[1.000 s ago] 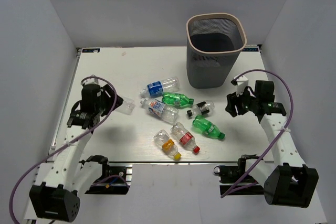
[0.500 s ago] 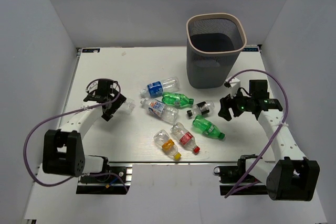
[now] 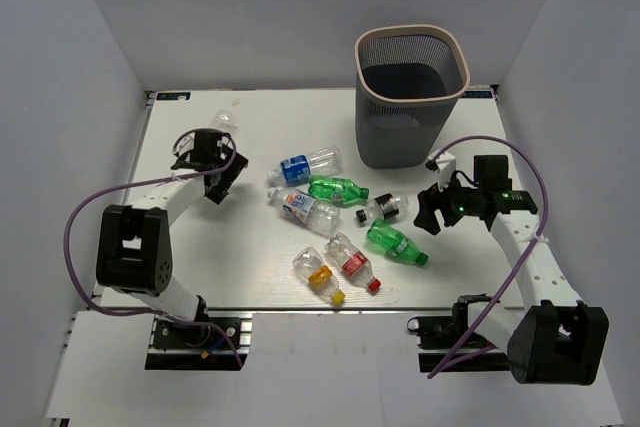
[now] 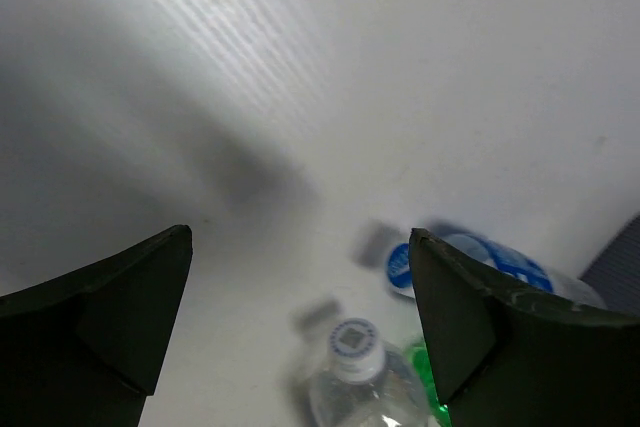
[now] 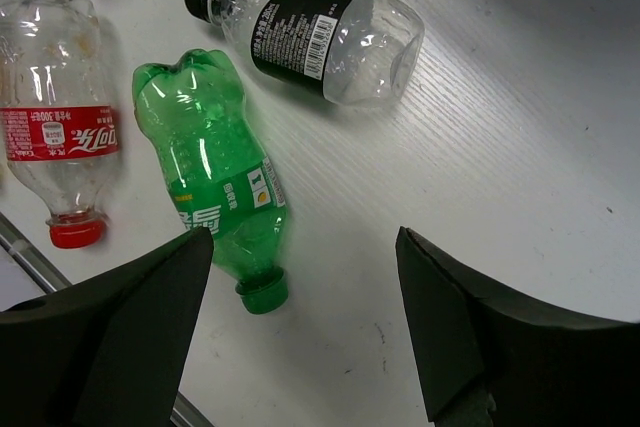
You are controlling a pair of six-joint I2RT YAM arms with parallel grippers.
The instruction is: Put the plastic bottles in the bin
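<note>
Red-label bottle (image 5: 60,137) reads "Coca-Cola"; rest illegible

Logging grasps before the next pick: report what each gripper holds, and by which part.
Nothing is held. The left gripper stands open with white table and a clear bottle in view between its fingers; the right gripper stands open above a small green plastic bottle.

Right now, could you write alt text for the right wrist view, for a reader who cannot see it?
The open right gripper hovers over a green bottle lying on the white table, its green cap nearest the camera. A red-labelled bottle lies to its left and a black-labelled bottle beyond it.
</note>
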